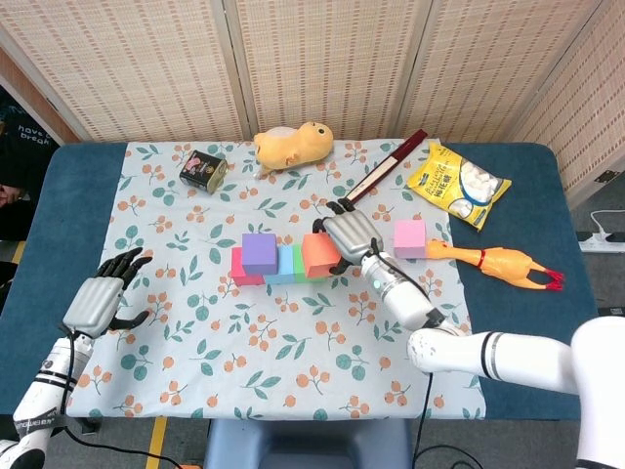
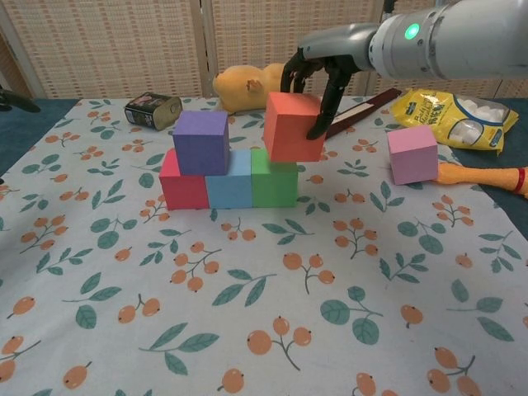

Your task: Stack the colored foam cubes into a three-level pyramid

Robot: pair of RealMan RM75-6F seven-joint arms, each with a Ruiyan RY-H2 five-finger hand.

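The right hand (image 2: 318, 78) grips an orange-red cube (image 2: 292, 126) from above, fingers curled down its sides, holding it tilted just over the green cube (image 2: 274, 178). Whether the two touch cannot be told. The green cube ends a row on the flowered cloth (image 2: 247, 313): a light blue cube (image 2: 228, 183) touches it on the left, and a red cube (image 2: 181, 186) lies beyond that. A purple cube (image 2: 200, 141) sits on top, over the red and blue ones. A pink cube (image 2: 412, 153) stands alone well to the right of the green cube, near a rubber chicken (image 1: 503, 262). The left hand (image 1: 98, 299) hovers far left of the green cube, open and holding nothing
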